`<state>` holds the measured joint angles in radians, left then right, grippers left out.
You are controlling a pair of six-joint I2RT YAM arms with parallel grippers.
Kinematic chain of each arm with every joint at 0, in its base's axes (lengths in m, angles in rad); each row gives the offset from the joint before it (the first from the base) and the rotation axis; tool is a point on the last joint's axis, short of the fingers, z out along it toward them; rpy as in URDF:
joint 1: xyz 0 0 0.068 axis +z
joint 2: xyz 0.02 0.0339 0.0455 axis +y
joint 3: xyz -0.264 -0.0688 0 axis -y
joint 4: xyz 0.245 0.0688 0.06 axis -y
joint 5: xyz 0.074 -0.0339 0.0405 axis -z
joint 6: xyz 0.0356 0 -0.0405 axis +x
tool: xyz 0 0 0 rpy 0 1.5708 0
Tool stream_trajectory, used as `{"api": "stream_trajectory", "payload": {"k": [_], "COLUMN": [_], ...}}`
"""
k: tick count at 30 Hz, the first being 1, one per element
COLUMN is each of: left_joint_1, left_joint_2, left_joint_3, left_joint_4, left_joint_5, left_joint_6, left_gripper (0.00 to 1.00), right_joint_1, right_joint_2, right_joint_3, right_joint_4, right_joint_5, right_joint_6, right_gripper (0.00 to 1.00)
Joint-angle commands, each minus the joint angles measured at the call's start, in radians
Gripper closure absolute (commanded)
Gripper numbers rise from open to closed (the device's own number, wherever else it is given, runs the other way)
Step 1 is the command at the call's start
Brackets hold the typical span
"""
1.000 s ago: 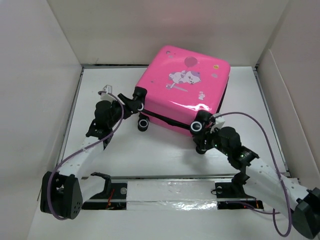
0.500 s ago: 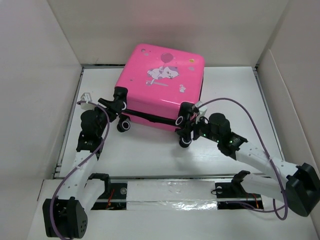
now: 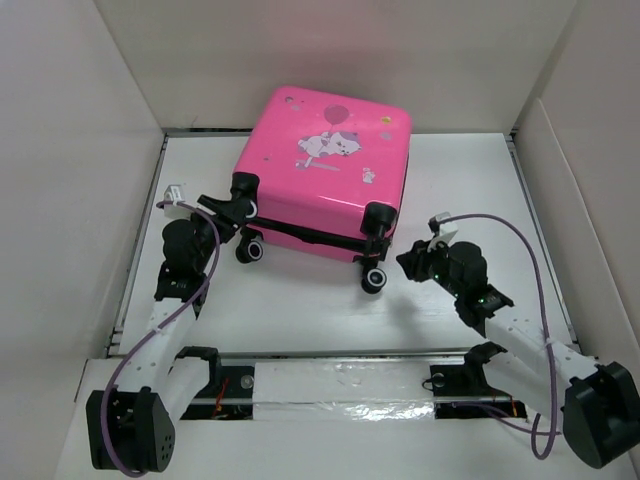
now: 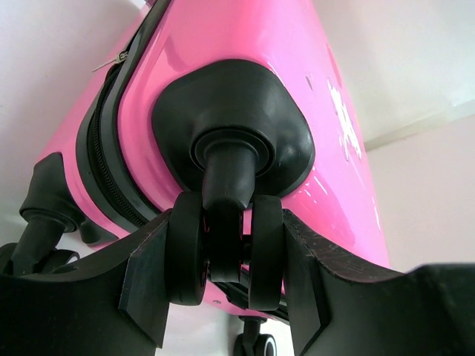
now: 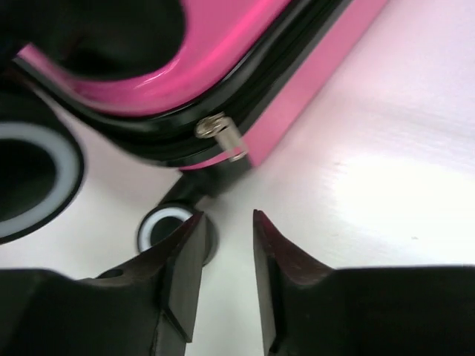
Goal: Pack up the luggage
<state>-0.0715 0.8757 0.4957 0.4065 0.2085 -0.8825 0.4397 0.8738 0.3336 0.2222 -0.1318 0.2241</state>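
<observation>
Two claws, one small bright pink hard-shell suitcase (image 3: 325,170).

Suitcase: lies closed and flat on the white worktop (image 3: 300,310), toward the back, about centre. The shell with the cartoon animal and balloon print (image 3: 330,147) faces up. The wheeled end faces my bases and is turned a little, so its right corner sits nearer to me than its left. A black zipper seam (image 4: 111,178) runs round the middle of the shell.

Left claw (image 3: 232,208): at the suitcase's near-left corner. In the wrist view its fingers (image 4: 148,274) are closed from both sides on a black twin caster wheel (image 4: 189,248), pads touching the outer faces of the two discs, with the wheel stem between them. The jaws stand about half apart, filled by the wheel. The black corner mount (image 4: 245,111) sits right above the grip.

Right claw (image 3: 410,262): low over the worktop, just beside the near-right corner and clear of the shell. Its jaws show a narrow gap with only bare worktop between them, so it grips nothing. Just ahead of the fingertips (image 5: 185,245) are a white-rimmed caster wheel (image 5: 167,226) and, higher up, a metal zipper pull (image 5: 220,133) hanging from the seam.
</observation>
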Motion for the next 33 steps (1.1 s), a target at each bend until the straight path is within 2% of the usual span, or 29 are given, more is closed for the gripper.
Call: {"api": "stream_trajectory", "payload": {"k": [1, 6, 10, 13, 19, 22, 25, 28, 33], "left_joint_1": [-0.014, -0.014, -0.014, -0.014, -0.014, -0.014, -0.014, -0.014, -0.014], "left_joint_2": [-0.058, -0.018, 0.023, 0.049, 0.005, -0.014, 0.002, 0.011, 0.017], "left_joint_3": [0.02, 0.03, 0.012, 0.017, 0.021, 0.03, 0.03, 0.018, 0.001], "left_joint_4": [0.275, 0.291, 0.354, 0.371, 0.318, 0.284, 0.288, 0.291, 0.293], "left_joint_5": [0.072, 0.103, 0.12, 0.135, 0.085, 0.065, 0.078, 0.08, 0.068], "left_joint_6": [-0.049, -0.072, -0.099, -0.116, -0.093, -0.076, -0.079, -0.081, -0.078], "left_gripper": [1.0, 1.0, 1.0, 1.0, 1.0, 1.0, 1.0, 1.0, 1.0], "right_joint_1": [-0.053, -0.075, -0.084, -0.096, -0.15, -0.208, -0.243, -0.243, -0.243], "right_joint_2": [0.055, 0.195, 0.238, 0.266, 0.341, 0.425, 0.52, 0.539, 0.49], "right_joint_3": [0.059, 0.108, 0.067, 0.096, 0.156, 0.177, 0.196, 0.19, 0.205], "right_joint_4": [0.127, 0.149, 0.311, 0.286, 0.324, 0.382, 0.509, 0.563, 0.507], "right_joint_5": [-0.032, -0.19, -0.201, -0.158, -0.219, -0.325, -0.465, -0.549, -0.517], "right_joint_6": [-0.096, -0.178, -0.196, -0.212, -0.269, -0.284, -0.278, -0.259, -0.29], "right_gripper": [0.59, 0.55, 0.54, 0.55, 0.55, 0.54, 0.53, 0.52, 0.51]}}
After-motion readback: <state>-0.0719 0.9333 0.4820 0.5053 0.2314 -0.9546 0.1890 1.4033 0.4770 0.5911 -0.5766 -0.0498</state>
